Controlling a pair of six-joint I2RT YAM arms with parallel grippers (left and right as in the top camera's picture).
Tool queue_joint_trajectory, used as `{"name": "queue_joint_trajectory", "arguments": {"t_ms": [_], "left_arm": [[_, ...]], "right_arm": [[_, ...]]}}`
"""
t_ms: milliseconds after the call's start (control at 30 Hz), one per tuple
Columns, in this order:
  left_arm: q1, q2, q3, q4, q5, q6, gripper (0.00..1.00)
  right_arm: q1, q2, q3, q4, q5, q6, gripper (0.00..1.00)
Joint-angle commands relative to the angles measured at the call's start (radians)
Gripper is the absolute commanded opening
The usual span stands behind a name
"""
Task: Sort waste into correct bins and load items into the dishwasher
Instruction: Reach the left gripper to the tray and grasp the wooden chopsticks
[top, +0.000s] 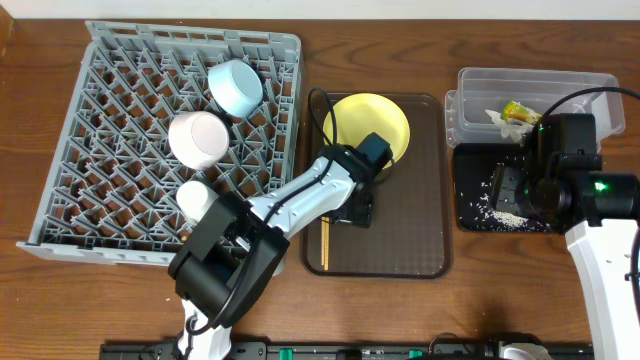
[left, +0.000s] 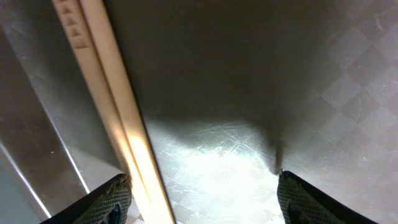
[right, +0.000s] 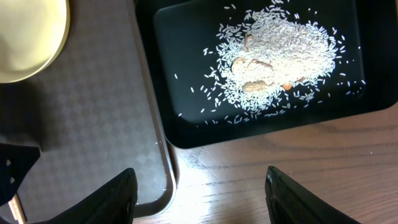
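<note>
- Left gripper (left: 202, 202), jaws spread wide and empty, hangs low over the brown serving tray (left: 261, 93). The wooden chopsticks (left: 115, 118) run from 11 to 7 o'clock, just inside one finger.
- I judge the chopstick pick is in hand. Next I must centre, lower and close on both sticks, then carry them to the dish rack (top: 60, 215) at 9 o'clock.
- Yellow plate (top: 372, 122) sits at the tray's 12 o'clock.
- Right gripper (right: 199, 196) hovers open and empty beside the black tray (right: 186, 124) of rice scraps (right: 280, 56).
</note>
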Motion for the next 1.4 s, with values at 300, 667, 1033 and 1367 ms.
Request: {"name": "queue_joint_trajectory", "arguments": {"t_ms": [300,667,1033,1367], "left_arm": [[0.004,-0.069,-0.003,-0.013,-0.087,-0.005,0.75],[-0.031,-0.052,-0.004,-0.002,-0.075,-0.005,0.74],[-0.038,-0.041,-0.006,0.016,-0.075,-0.006,0.74],[-0.038,-0.04,-0.081,0.092,-0.076,-0.006,0.75]], "right_arm": [[-0.019,-0.006,0.008,-0.001,0.01,0.0,0.64],[-0.019,-0.006,0.008,-0.001,0.01,0.0,0.64],[-0.019,-0.006,0.008,-0.004,0.01,0.0,0.64],[-0.019,-0.006,0.008,-0.004,0.01,0.0,0.64]]}}
